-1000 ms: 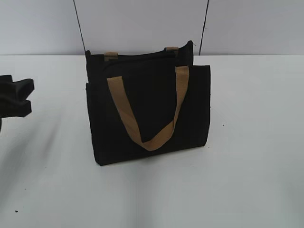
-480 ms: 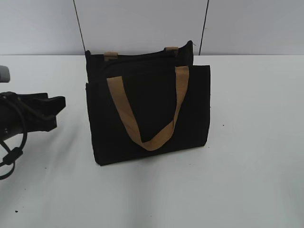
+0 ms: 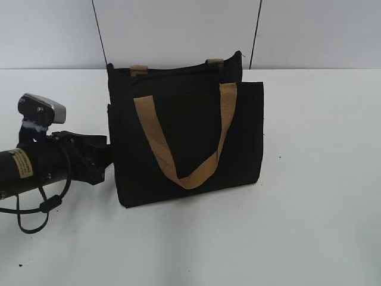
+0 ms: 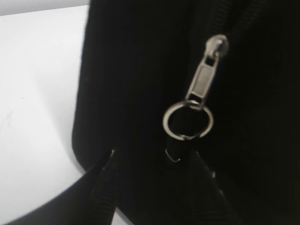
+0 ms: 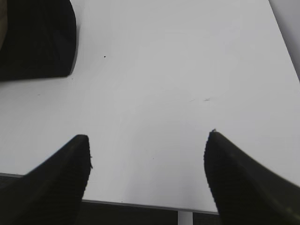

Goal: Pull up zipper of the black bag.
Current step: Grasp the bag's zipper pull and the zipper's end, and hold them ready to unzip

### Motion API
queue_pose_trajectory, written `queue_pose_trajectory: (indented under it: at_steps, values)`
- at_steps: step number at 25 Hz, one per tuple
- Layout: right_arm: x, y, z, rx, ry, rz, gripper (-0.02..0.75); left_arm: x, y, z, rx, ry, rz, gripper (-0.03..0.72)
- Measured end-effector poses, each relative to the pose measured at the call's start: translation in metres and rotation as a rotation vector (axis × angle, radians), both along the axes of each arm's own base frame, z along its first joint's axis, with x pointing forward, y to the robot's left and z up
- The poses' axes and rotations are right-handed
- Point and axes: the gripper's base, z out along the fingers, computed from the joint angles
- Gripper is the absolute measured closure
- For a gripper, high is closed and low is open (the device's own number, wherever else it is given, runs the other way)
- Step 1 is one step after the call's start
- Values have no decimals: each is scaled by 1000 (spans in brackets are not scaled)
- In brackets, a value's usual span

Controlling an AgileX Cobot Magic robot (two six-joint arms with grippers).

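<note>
Your table [image 3: 309,208] is white and wide, and the black bag [image 3: 184,140] stands upright near its middle, broad face toward the exterior camera, long axis running left to right, one tan handle [image 3: 178,161] drooping down the front.

Your left gripper [image 3: 98,158] sits low at the bag's left end, apparently touching or just beside the fabric. The wrist view shows only parts of two dark fingers [image 4: 105,187] at the bottom edge with a gap between them, holding nothing, so treat it as spread.

Your right gripper [image 5: 147,157] is out of the exterior view, hanging over bare table well apart from the bag, jaws wide and empty.

The zipper [image 4: 206,79] lies on that end panel: silver slider uppermost, flat tab hanging below it, ring at the bottom, all pointing down toward the fingers.

You look to be in the approach step. Next, centre on the tab or ring and close without catching cloth.
</note>
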Motion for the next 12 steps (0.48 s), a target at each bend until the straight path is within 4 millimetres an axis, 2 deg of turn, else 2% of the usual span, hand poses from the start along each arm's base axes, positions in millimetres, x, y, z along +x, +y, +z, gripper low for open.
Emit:
queue_pose_trajectory:
  at_steps: [5, 12]
  values:
    - [0, 0, 0, 0, 0, 0, 160, 4, -8, -5, 25, -10, -105, 314]
    - [0, 0, 0, 0, 0, 0, 160, 13, -12, 1, 22, -49, -122, 314]
